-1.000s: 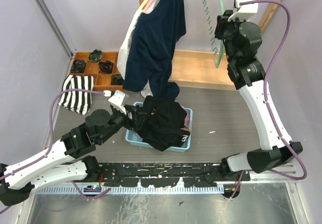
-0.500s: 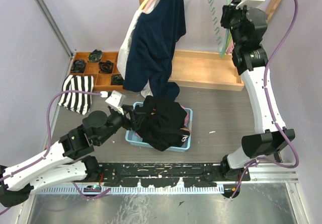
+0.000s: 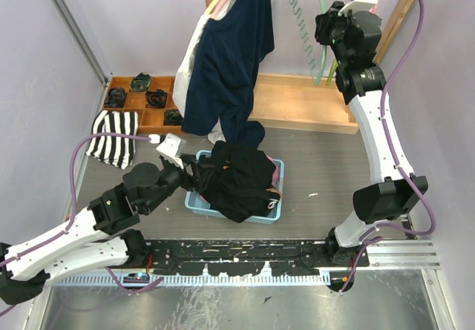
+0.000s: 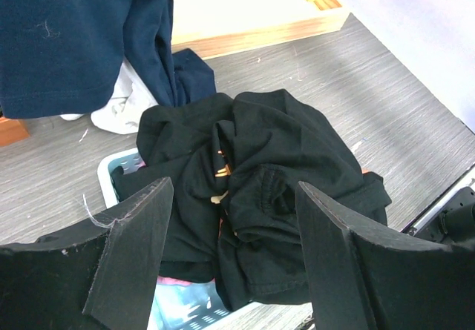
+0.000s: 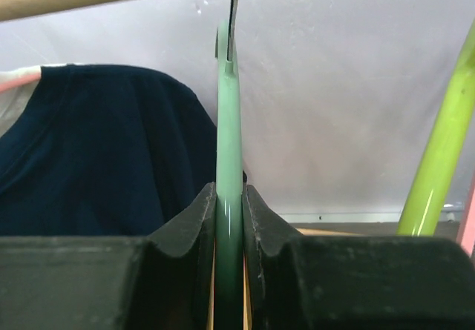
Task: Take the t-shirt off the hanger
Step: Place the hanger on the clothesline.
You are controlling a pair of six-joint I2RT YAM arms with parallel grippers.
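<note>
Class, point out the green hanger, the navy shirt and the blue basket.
green hanger (image 5: 228, 122), right wrist view, narrow front edge.
navy shirt (image 3: 230, 55), top view, chest.
blue basket (image 3: 197, 207), top view, near left rim.

Top external: fixed high above and behind both arm bases, facing forward and down. Wide view over the grey wood-grain table (image 3: 334, 163).

Left wrist: low and near, facing forward and down between the left gripper's black fingers (image 4: 126, 259) onto the heap of black cloth (image 4: 256, 170) in the pale blue plastic basket (image 4: 111, 170). Top external shows the same heap and basket.

Right wrist: very near and level, facing the lilac wall (image 5: 356, 85) along the pale green plastic hanger (image 5: 228, 144). The navy hanging shirt (image 5: 96, 144) appears in all three views.
</note>
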